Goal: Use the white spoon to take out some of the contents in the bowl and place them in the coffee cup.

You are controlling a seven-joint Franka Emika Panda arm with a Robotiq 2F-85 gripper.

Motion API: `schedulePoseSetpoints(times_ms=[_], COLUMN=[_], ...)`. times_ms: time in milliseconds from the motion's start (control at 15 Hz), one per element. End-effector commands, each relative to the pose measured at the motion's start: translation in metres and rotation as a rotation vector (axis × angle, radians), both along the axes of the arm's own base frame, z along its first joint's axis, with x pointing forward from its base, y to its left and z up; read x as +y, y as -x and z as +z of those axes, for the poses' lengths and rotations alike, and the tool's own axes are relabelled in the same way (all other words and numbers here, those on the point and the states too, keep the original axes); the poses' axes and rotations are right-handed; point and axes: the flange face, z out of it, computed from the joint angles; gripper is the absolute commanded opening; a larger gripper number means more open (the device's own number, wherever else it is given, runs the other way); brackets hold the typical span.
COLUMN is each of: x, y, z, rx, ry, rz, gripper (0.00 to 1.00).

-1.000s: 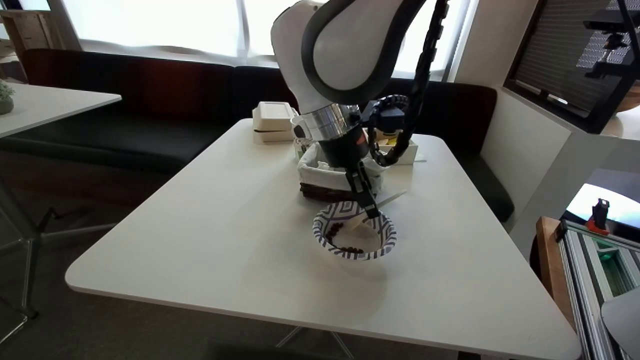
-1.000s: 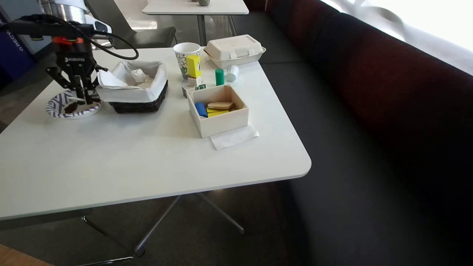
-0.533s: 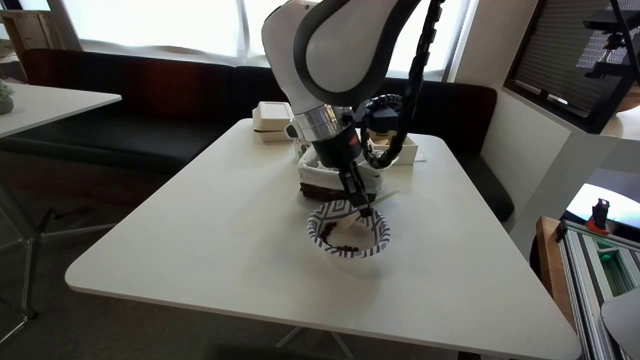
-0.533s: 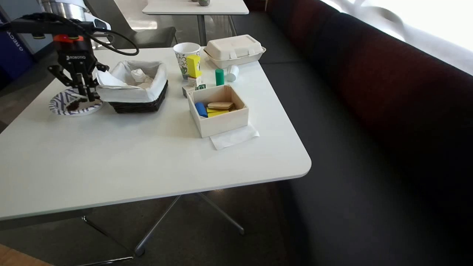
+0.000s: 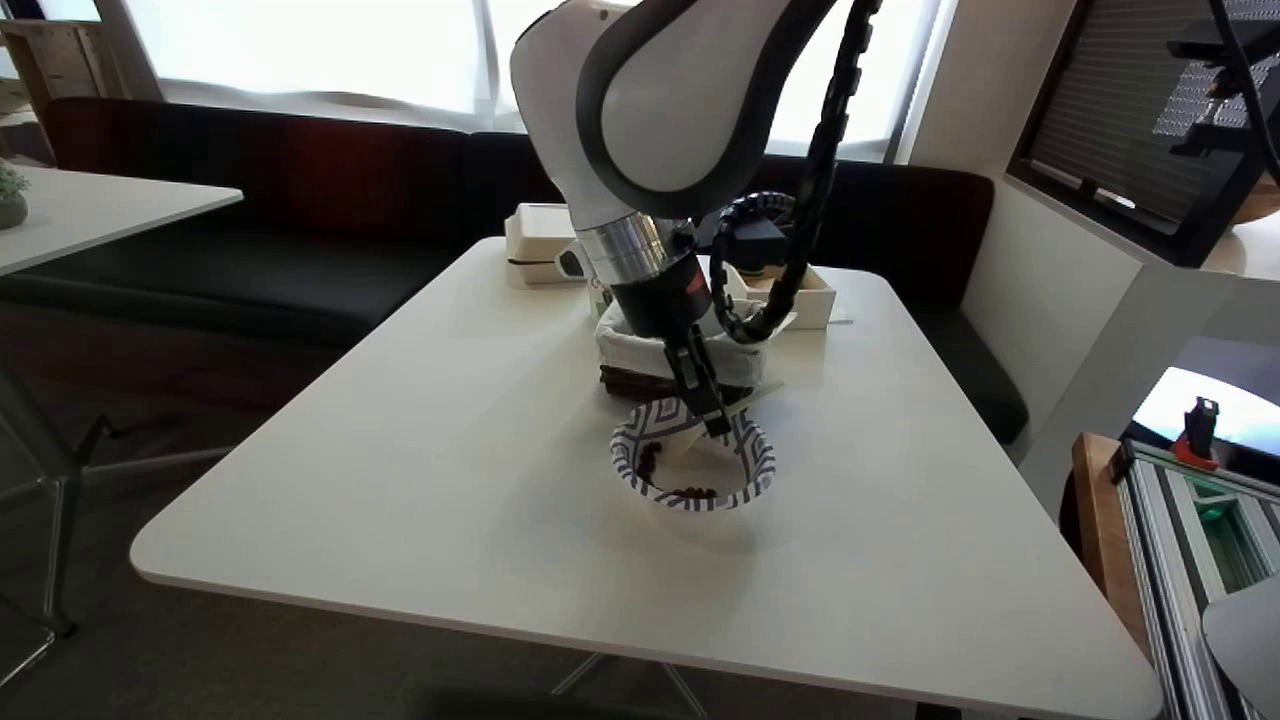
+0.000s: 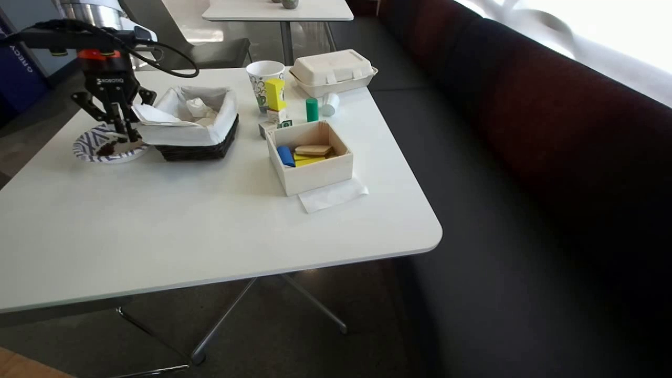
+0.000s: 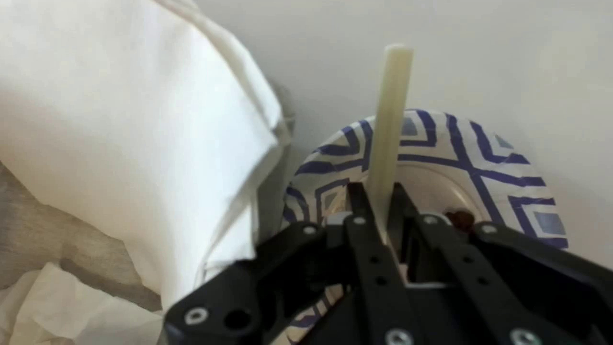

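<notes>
My gripper [image 5: 716,422] is shut on the white spoon [image 5: 757,396], gripping its slim handle. The handle's free end sticks up past the fingertips [image 7: 377,187] in the wrist view, where the spoon [image 7: 390,115] crosses the bowl's rim. The spoon's head points down inside the bowl [image 5: 745,497] and is tilted. The bowl has a bold dark-and-white pattern and also shows in an exterior view [image 6: 86,147]. Its contents [image 5: 648,462] are dark red-brown bits along the inner edge. A bit of them [image 7: 460,219] shows beside the right finger. The patterned coffee cup [image 6: 260,84] stands upright beyond the basket.
A dark basket with a white liner [image 6: 199,136] stands close beside the bowl and gripper. A wooden box [image 6: 315,178] holds blocks. A yellow block [image 6: 274,94], green cylinder [image 6: 312,109], tipped small white cup [image 6: 330,104] and takeout container [image 6: 333,76] stand around the cup.
My gripper, the spoon and the bowl have shifted together a short way over the table. The spoon stays held.
</notes>
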Motion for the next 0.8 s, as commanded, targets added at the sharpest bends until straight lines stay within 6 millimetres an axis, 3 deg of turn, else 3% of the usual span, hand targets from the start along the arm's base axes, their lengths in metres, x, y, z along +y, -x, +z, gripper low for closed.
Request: schedulePoseSetpoints(times_ms=[0, 733], x=[0.007, 0.020], y=[-0.004, -0.021], z=[-0.012, -0.017], rx=[-0.023, -0.241], ry=[0.007, -0.099], rz=[0.024, 0.108], gripper=[0.04, 0.04])
